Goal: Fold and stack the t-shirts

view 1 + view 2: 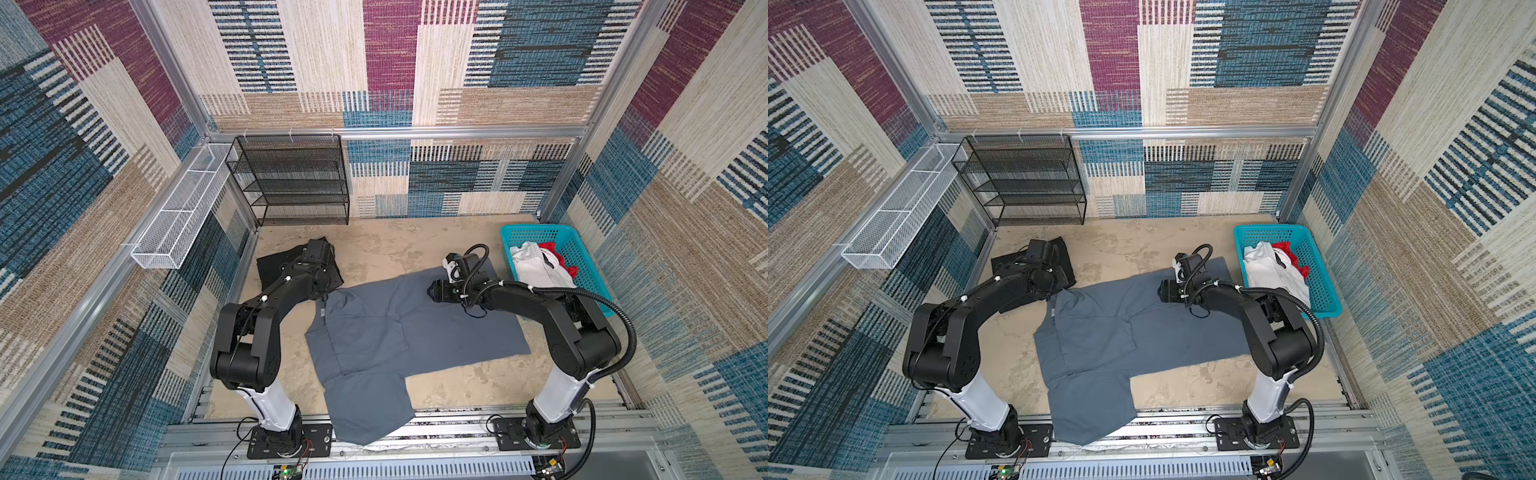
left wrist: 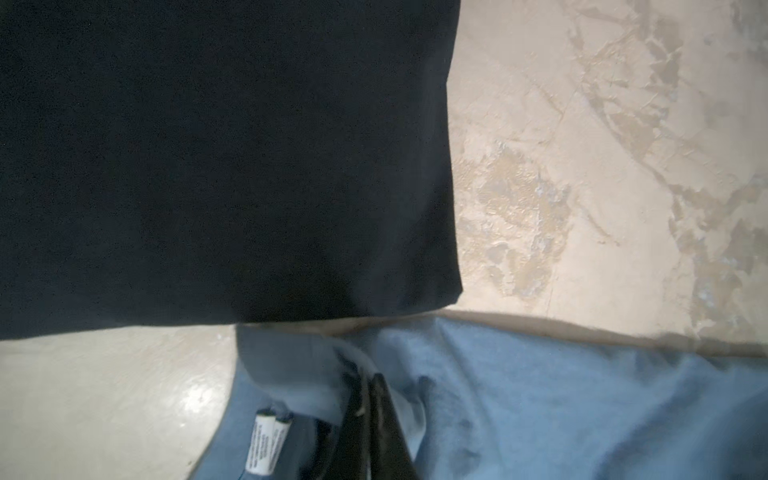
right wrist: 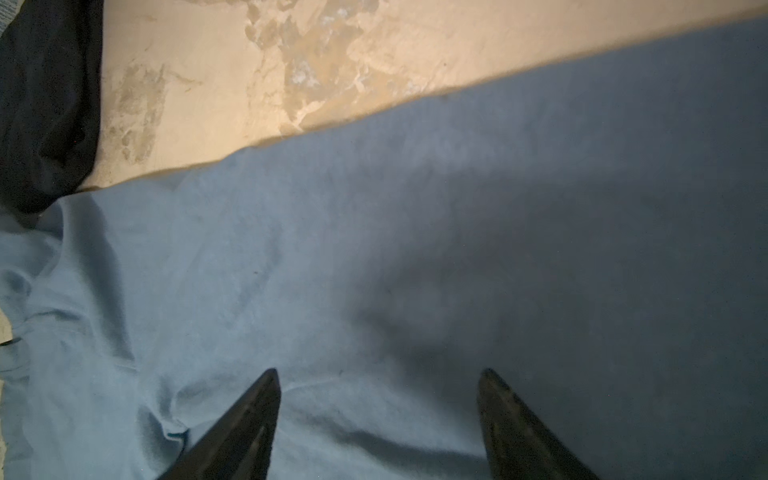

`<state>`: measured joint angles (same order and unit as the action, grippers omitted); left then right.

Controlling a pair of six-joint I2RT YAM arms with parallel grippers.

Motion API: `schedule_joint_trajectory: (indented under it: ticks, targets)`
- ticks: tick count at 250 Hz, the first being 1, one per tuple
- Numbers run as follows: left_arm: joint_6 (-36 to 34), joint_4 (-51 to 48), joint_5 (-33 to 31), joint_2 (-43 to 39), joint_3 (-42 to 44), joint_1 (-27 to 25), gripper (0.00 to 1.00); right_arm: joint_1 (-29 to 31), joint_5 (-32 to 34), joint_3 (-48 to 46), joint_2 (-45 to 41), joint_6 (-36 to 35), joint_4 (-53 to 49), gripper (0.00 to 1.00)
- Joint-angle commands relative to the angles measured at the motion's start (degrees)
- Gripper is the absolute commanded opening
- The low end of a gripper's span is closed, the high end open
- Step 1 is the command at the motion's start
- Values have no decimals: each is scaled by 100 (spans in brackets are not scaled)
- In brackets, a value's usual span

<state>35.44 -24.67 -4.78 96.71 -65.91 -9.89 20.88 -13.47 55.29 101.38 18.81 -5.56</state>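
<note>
Near edge: a sleeve (image 1: 368, 411) of the blue-grey shirt (image 1: 415, 328) hangs over the bench (image 1: 457, 386) lip at 6 o'clock, so part of its weight pulls that way.
Shirt position: spread across the middle of the bench, mostly flat, with soft ridges toward 9 o'clock.
Handling: light, limp cloth with no stiffness. It will sag from any single pinch and drag across the bench instead of sliding cleanly. Thin layers could be taken together by mistake.
Left end effector (image 2: 370, 399): clenched at the shirt's 10 o'clock corner, just beside the collar (image 2: 286, 370) and its white label (image 2: 264, 444). It seems to pinch a raised fold of the cloth.
Right end effector (image 3: 379, 374): released, fingers spread wide, hanging low over the shirt's 1 o'clock region. Whether the tips touch the cloth I cannot tell.
Where to hold: probably a seam or hem, which is thicker than the body cloth. A second pinch on the far edge opposite the collar hold should keep the fold line straight.
Black shirt (image 1: 272, 268): folded flat at 10 o'clock, its corner just beside the blue-grey collar with no gap between them. This is the likely stack.
Basket (image 1: 582, 253): at 2 o'clock, holding a crumpled white shirt (image 1: 536, 268) and a red shirt (image 1: 552, 249), both unfolded.
</note>
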Motion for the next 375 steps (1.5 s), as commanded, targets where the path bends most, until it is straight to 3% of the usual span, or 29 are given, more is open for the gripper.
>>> schedule_joint_trajectory:
  ticks: [1, 53, 122, 150, 168, 205, 243, 289, 315, 333, 375]
  targets:
    - [296, -80, -554, -399, 308, 22, 0, -144, 16, -114, 133, 202, 205, 76]
    - [769, 47, -1132, -802, 963, 125, 0, -377, 75, -305, 286, 264, 267, 75]
    - [819, -9, -1163, -749, 1100, 231, 0, -471, 124, -281, 175, 238, 48, 75]
    - [587, 90, -1066, -869, 1188, 277, 32, -471, 163, -183, -39, 193, -93, 76]
    - [399, 305, -915, -1013, 1320, 320, 43, -471, 211, -71, -135, 125, -230, 76]
    - [15, 841, -399, -1104, 1443, 364, 52, -478, 283, 300, -120, -29, -466, 76]
    - [-228, 961, 287, -661, 1066, 374, 58, -545, 339, 784, 180, -203, -629, 76]
    - [-220, 656, 264, -106, 674, 374, 57, -785, 323, 1256, 540, -379, -694, 77]
    - [-182, 657, 256, 68, 626, 374, 51, -875, 225, 1326, 642, -349, -657, 77]
    - [-153, 583, 258, 193, 542, 365, 41, -876, 197, 1339, 689, -333, -636, 77]
    - [-142, 552, 208, 189, 559, 374, 3, -892, 160, 1352, 791, -330, -592, 77]
